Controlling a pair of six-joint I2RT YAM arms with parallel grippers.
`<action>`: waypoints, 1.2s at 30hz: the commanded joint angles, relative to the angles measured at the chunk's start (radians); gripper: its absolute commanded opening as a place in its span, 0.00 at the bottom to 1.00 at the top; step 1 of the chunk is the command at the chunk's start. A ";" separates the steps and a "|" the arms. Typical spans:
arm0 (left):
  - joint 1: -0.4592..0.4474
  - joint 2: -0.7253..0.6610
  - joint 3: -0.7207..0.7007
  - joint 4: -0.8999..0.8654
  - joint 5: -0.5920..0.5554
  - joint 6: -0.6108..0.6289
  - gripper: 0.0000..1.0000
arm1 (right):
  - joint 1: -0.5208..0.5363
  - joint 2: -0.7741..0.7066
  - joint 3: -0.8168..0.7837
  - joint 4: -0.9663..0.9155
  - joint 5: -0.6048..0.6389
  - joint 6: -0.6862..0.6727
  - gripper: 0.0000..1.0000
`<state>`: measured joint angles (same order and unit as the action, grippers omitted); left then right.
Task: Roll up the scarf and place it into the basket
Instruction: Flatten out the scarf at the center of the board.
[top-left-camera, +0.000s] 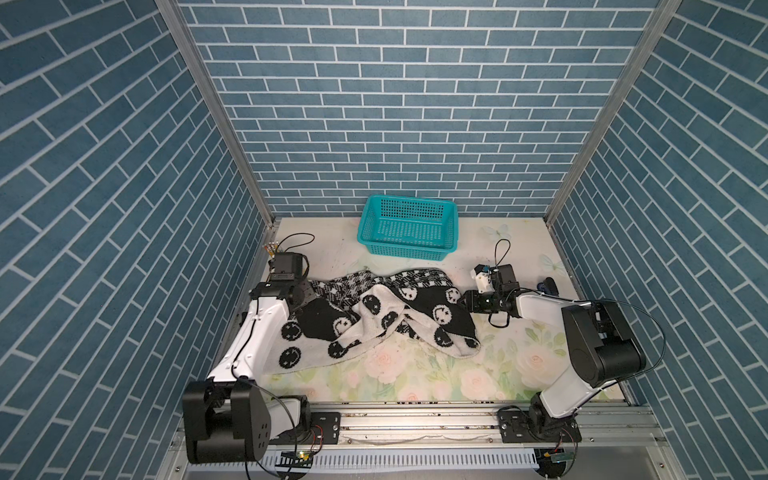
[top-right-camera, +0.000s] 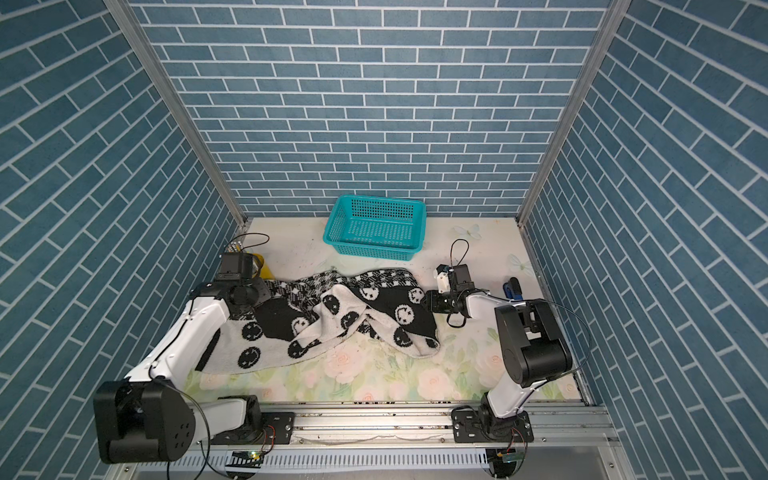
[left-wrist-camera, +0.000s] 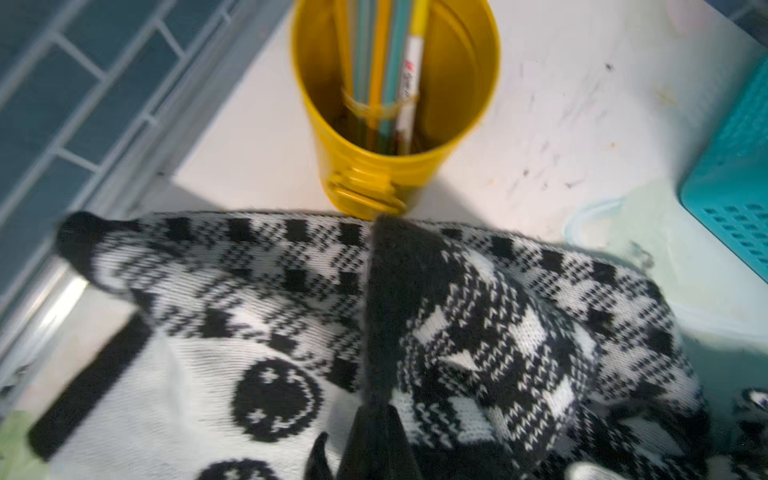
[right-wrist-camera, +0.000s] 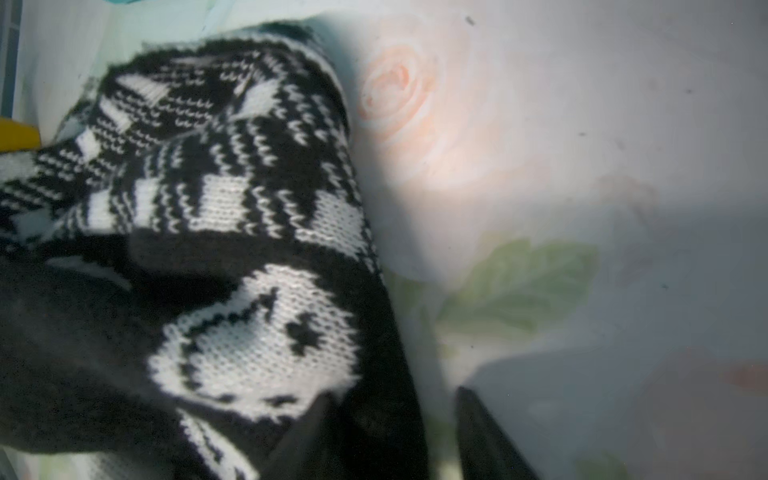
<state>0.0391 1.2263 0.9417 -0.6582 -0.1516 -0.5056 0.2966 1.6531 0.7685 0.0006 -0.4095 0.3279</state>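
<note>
Front rail (top-left-camera: 415, 428) nearest, along bench (top-left-camera: 415, 374) edge. Beyond it, scarf (top-left-camera: 374, 320) crumpled and unrolled across mid-bench, near but apart from basket (top-left-camera: 411, 250) at back wall. Left gripper (left-wrist-camera: 349, 432) pressed together on a raised fold by check band, close to yellow pencil cup (left-wrist-camera: 395, 174). Right gripper (right-wrist-camera: 392, 395) spread around opposite black edge, not yet pinching. Likely step: securing both ends for flattening before rolling. Close right side on cloth alone, lift low, draw apart evenly, steer clear of cup, with gentle tension on soft knit.
</note>
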 joint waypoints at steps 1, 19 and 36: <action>0.073 -0.037 0.028 -0.110 -0.093 0.065 0.00 | 0.003 0.003 -0.009 -0.016 -0.016 0.008 0.12; 0.100 -0.052 0.053 -0.044 0.132 0.106 0.00 | -0.304 -0.299 0.157 -0.497 0.771 -0.110 0.00; -0.073 -0.024 0.123 -0.037 0.144 0.092 0.00 | -0.055 -0.282 0.216 -0.304 0.203 -0.199 0.86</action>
<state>-0.0380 1.2003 1.0878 -0.6529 0.0902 -0.4110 0.1600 1.2919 0.9699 -0.3527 -0.0685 0.1905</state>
